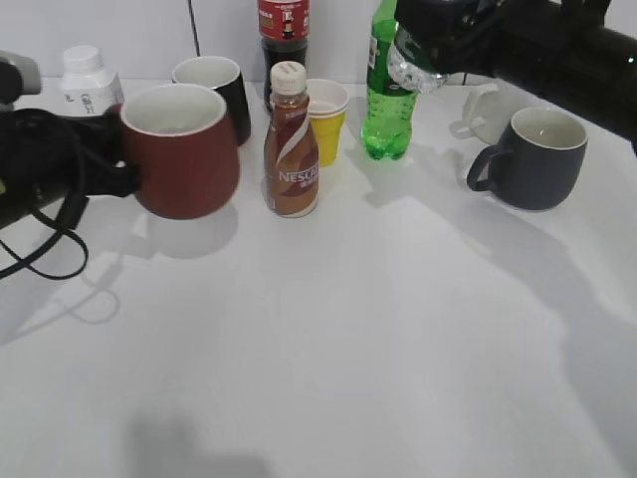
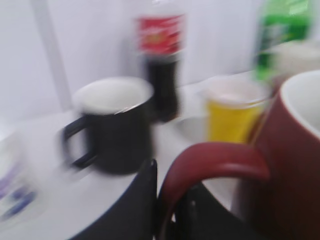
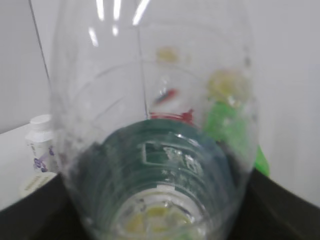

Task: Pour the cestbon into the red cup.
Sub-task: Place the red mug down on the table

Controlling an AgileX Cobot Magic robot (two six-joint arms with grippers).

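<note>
- Nearest, the bare white worktop (image 1: 328,378) fills the whole lower half of the exterior view, only shadows on it
- Left of the frame, the left gripper (image 1: 117,164) has the red cup (image 1: 184,149): in the left wrist view a dark finger sits inside the loop handle (image 2: 210,162), so the fingers look clenched on that handle, and its shadow suggests the cup is lifted a little off the worktop
- That cup reads as thick ceramic, stiff and fairly heavy, glazed so likely slick; the handle is the sensible hold. Its white inside looks empty from here
- Just right of it stands the brown Nescafe bottle (image 1: 291,144), capped, close enough to bump
- Behind that, a yellow paper cup (image 1: 326,119), contents not visible
- Middle right, a dark grey mug (image 1: 537,154) on the worktop, inside pale and seemingly empty
- Further back, a black mug (image 1: 219,85), a white pill bottle (image 1: 88,80), a cola bottle (image 1: 284,30) and a green soda bottle (image 1: 383,100)
- Upper right, in the air, the right gripper (image 1: 438,45) is grasping the cestbon (image 1: 410,68), fingers closed round its body, bottle held roughly upright, well apart from the red cup
- The right wrist view looks through the clear cestbon wall: thin, light, crushable plastic, so a gentle squeeze at the labelled middle; how much water is inside, I cannot tell
</note>
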